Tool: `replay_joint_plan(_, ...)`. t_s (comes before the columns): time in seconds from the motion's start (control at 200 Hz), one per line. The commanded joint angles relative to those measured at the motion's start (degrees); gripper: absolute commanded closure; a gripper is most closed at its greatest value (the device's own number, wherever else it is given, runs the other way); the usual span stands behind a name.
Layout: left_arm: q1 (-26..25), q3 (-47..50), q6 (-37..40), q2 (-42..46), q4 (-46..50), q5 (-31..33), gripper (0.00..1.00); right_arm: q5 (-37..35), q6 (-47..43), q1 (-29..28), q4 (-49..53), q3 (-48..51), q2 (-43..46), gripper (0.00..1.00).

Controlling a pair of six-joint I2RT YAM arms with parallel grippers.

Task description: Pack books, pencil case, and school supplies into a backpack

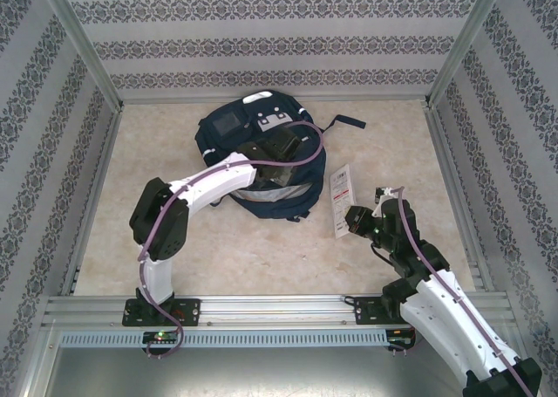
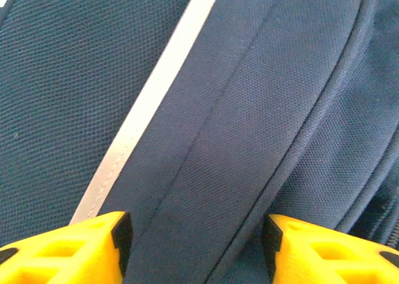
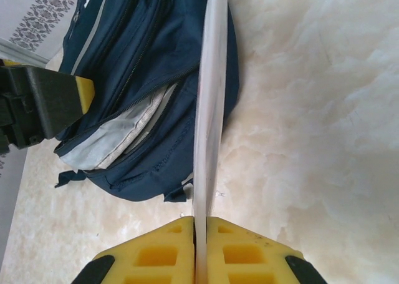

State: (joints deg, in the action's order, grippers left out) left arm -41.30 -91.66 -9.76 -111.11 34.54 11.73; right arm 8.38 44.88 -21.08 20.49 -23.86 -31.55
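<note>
- The backpack (image 1: 218, 144) is seen from the top external camera lying flat on the marbled table (image 1: 261, 257), toward the far middle, with a dark strap trailing off to its right.
- In that view the left gripper (image 1: 277, 146) is held over the middle of the backpack, the arm reaching in across its near-left part. Whether fabric is touched cannot be told from here.
- Just right of the backpack, a white packet (image 1: 342, 195) with red print is clamped at its near end by the right gripper (image 1: 356, 221).
- From the left wrist, navy fabric of the backpack (image 2: 268, 109) is seen close up, crossed diagonally by a white reflective stripe (image 2: 143, 115).
- The left gripper (image 2: 196, 253) is shown with its yellow fingertips (image 2: 68, 253) standing well apart at the bottom corners. A seam of the fabric runs between them, and nothing is clasped.
- From the right wrist, the fingers of the right gripper (image 3: 199, 249) are pressed together on the white packet (image 3: 209, 128), which is seen edge-on and stretches away from them.
- The backpack (image 3: 137, 53) is placed left of the packet on the table (image 3: 312, 140), and a zipped pocket is seen gaping, with grey lining (image 3: 124, 137) exposed.
- A yellow-tipped finger (image 3: 78, 90) of the left gripper is seen at the left edge, above the backpack.
</note>
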Motion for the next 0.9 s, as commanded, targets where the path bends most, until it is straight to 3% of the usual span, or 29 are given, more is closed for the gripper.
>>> replay_joint_plan(0.0, -0.9, -2.0, 4.9, -1.5, 2.4, 4.0, 0.46, 0.6, 0.6, 0.7, -1.7, 0.3, -0.1, 1.00)
replay_joint_plan(0.04, -1.0, -2.2, 5.1, -1.7, 2.5, 4.7, 0.52, 1.3, 0.7, 0.7, -2.6, 0.2, -0.7, 1.00)
replay_joint_plan(0.2, -1.0, -3.4, 5.2, -0.8, 2.8, 8.5, 1.00, 4.2, 1.1, 0.7, -6.1, -0.2, -3.4, 1.00)
replay_joint_plan(0.46, -0.6, -10.7, 1.0, 4.8, 5.2, 8.2, 1.00, 9.4, 3.0, 0.9, -14.7, -1.7, -8.2, 1.00)
replay_joint_plan(0.754, 0.5, -21.8, -2.4, 5.6, 9.0, 4.9, 1.00, 16.8, 6.7, 0.9, -28.2, -5.3, -19.4, 1.00)
replay_joint_plan(0.899, 1.5, -24.5, -3.9, 5.2, 9.8, 3.3, 1.00, 16.1, 7.3, 0.3, -30.1, -8.2, -22.3, 1.00)
